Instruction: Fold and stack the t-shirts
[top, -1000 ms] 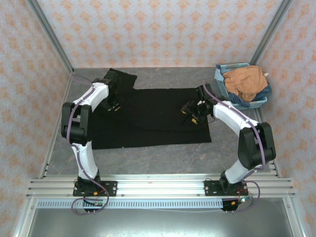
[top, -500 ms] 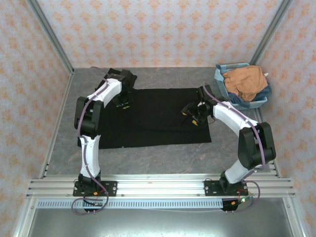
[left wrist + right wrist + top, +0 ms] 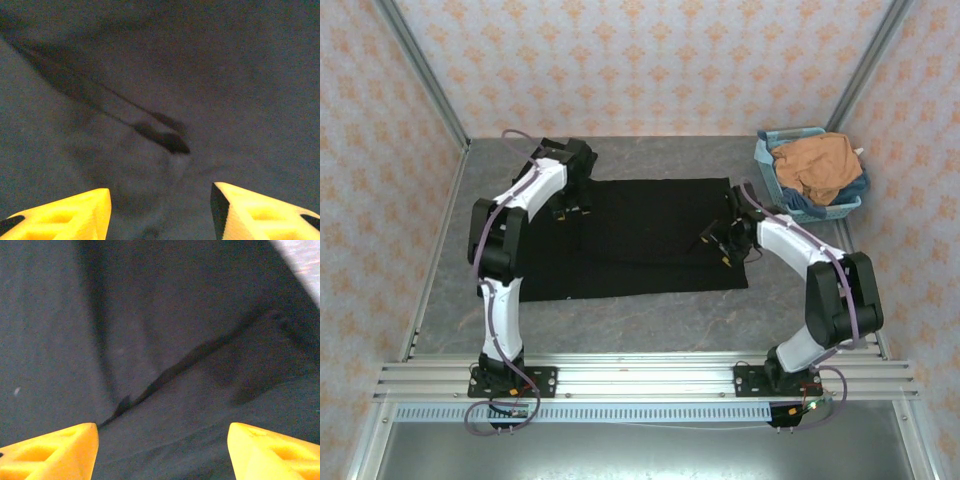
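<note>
The black t-shirt [image 3: 650, 225] lies flat on the grey table [image 3: 650, 325], plain side up and roughly rectangular, with a fold line across its lower half. My left gripper [image 3: 570, 208] hovers low over its far left corner, open, and in the left wrist view dark cloth [image 3: 200, 75] with a small crease lies under the left gripper [image 3: 161, 194]. My right gripper [image 3: 720, 243] stands open over the shirt's right part, and the right wrist view has a fold edge of the cloth [image 3: 150, 315] running between the right gripper [image 3: 162, 432] fingers. The orange-tan t-shirt [image 3: 818, 165] is bunched in the basket.
The light-blue basket [image 3: 792, 133] stands at the far right corner, against the patterned wall. Metal frame posts run up both sides. Bare grey tabletop borders the shirt at the front and the far left.
The sleeve at the far left still sticks out. My left gripper moved inward and has opened, letting go. The right gripper shifted slightly nearer.
</note>
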You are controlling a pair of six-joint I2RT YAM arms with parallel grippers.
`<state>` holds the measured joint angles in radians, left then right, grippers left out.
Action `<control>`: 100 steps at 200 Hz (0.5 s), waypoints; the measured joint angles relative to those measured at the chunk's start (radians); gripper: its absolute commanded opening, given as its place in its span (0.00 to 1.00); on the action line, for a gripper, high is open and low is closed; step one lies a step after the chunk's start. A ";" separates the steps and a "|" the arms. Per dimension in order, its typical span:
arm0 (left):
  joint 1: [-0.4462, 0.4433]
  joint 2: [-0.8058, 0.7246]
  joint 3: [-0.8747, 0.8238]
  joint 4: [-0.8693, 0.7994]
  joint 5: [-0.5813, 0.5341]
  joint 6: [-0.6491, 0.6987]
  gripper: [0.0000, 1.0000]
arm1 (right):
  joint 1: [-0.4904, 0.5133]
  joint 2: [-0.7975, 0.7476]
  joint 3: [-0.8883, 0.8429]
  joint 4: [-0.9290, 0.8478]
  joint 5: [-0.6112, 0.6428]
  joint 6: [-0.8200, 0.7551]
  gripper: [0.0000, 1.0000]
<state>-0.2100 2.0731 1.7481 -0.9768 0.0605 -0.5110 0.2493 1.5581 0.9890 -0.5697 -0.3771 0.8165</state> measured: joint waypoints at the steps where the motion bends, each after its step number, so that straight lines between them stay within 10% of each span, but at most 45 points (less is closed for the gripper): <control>1: 0.000 -0.006 -0.004 0.002 0.002 -0.003 0.55 | -0.002 0.000 -0.002 0.001 0.000 0.003 0.72; 47: -0.011 -0.331 -0.317 0.120 0.145 -0.162 0.54 | -0.047 0.048 -0.009 0.061 0.011 0.105 0.74; 100: -0.070 -0.350 -0.511 0.204 0.265 -0.279 0.54 | -0.048 0.115 -0.002 0.071 0.011 0.201 0.76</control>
<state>-0.2798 1.7229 1.2373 -0.7731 0.3252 -0.7898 0.2016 1.6733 0.9874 -0.4988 -0.3664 1.0172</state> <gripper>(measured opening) 0.544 0.757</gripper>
